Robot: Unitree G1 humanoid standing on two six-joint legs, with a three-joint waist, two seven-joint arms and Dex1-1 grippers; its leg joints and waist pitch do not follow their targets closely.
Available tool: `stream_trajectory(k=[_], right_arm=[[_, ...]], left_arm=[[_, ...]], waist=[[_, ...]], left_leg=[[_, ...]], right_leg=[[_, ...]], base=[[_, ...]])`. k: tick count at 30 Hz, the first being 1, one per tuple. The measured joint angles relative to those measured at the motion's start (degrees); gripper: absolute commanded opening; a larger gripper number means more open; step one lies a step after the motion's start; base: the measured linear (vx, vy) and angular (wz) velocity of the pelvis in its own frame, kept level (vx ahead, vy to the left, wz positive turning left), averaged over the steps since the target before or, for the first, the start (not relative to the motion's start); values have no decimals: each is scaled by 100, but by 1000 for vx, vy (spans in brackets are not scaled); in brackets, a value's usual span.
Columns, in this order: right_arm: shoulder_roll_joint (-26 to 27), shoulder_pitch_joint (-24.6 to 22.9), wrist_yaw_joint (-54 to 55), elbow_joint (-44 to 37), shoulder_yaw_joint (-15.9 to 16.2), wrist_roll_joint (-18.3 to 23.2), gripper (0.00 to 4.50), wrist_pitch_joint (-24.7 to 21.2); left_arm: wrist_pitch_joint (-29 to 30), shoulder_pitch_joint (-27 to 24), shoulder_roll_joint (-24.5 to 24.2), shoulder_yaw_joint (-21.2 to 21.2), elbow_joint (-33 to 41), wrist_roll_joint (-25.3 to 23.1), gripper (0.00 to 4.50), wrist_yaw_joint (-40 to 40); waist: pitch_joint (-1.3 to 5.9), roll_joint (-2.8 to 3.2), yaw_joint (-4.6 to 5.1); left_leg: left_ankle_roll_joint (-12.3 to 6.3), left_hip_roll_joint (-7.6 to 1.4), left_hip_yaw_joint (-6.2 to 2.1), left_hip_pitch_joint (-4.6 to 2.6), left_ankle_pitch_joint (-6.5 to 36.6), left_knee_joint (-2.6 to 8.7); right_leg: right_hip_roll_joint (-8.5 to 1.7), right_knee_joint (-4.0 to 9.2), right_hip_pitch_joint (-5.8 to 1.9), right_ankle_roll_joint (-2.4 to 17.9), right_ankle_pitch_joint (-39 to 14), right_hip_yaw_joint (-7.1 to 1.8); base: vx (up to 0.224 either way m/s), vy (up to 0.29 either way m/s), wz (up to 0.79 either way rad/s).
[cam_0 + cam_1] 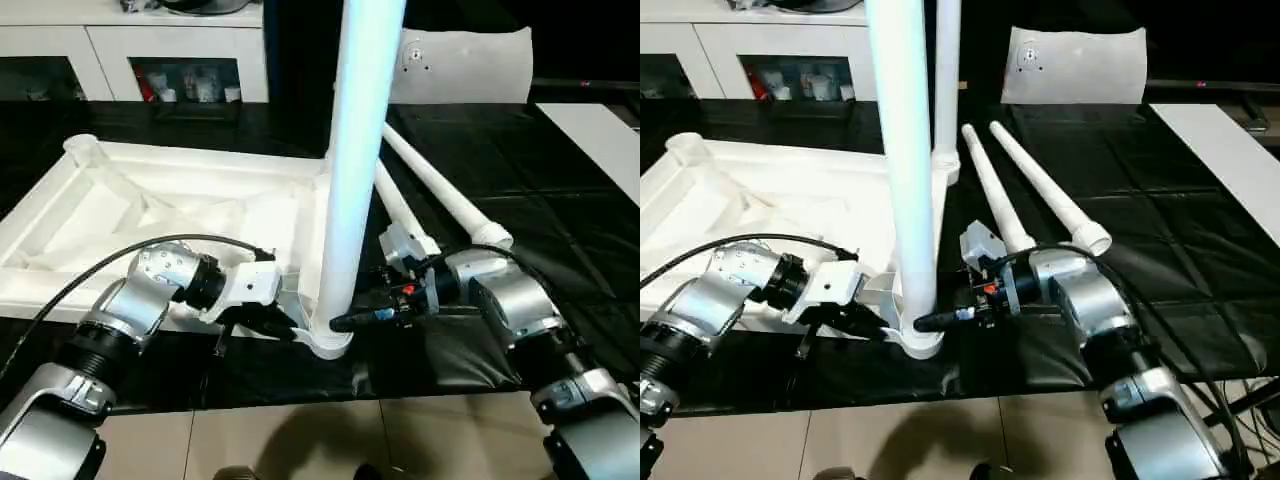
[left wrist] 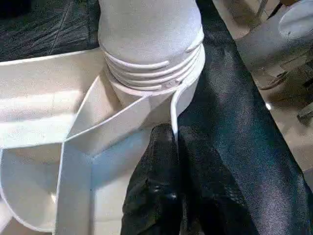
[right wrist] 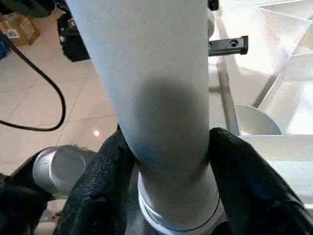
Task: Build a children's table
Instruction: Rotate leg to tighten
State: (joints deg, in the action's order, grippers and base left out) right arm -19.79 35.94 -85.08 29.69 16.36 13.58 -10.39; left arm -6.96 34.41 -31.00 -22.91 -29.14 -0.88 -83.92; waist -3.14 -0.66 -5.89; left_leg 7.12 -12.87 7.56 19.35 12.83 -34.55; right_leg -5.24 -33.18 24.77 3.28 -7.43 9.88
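Note:
The white tabletop point(image 1: 60, 200) lies underside up on the black-covered table. A white leg point(image 1: 350, 150) stands upright in its near right corner socket point(image 1: 328, 345). A second leg point(image 1: 947, 80) stands in the far corner behind it. Two more legs point(image 1: 440, 195) lie side by side on the black cover to the right. My left gripper point(image 2: 173, 134) is shut, pinching the thin rim of the tabletop just beside the socket. My right gripper point(image 3: 166, 147) reaches in from the right, its fingers point(image 3: 102, 181) pressed against both sides of the upright leg just above the socket.
A white flat bag point(image 1: 470, 65) stands at the back right and a white cabinet point(image 1: 130, 50) at the back left. A white board point(image 1: 600, 130) lies at the far right. The table's front edge point(image 1: 300, 398) runs just under the socket, with tiled floor below.

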Motion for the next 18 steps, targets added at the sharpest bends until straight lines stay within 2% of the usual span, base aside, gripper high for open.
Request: stream_trajectory(k=[2,10,14,18], right_arm=[[1,14,-35,33,1,-16,205,43],[13,3,-30,41,-3,-25,195,84],[117,-342,276,-309,-157,42,195,-120],[400,-780,1233,-700,-438,48,195,-343]], left_arm=[[-37,1,2,0,-16,0,0,0],[-33,10,10,16,-55,5,0,13],[381,-17,46,41,-12,69,0,112],[1086,-98,114,228,148,45,0,518]], waist=[[1,-2,-6],[3,-4,-24],[7,-1,-53],[13,9,2]], left_leg=[[0,-1,3,-1,0,0],[1,-2,19,-11,-1,0],[2,-3,27,-32,0,3],[46,-2,33,-67,-7,3]], right_leg=[[0,0,0,0,0,0],[1,-6,0,0,0,-4],[2,-6,-17,-3,-2,-8],[2,0,-50,-5,0,-8]], base=[[0,0,0],[0,0,0],[0,0,0],[0,0,0]])
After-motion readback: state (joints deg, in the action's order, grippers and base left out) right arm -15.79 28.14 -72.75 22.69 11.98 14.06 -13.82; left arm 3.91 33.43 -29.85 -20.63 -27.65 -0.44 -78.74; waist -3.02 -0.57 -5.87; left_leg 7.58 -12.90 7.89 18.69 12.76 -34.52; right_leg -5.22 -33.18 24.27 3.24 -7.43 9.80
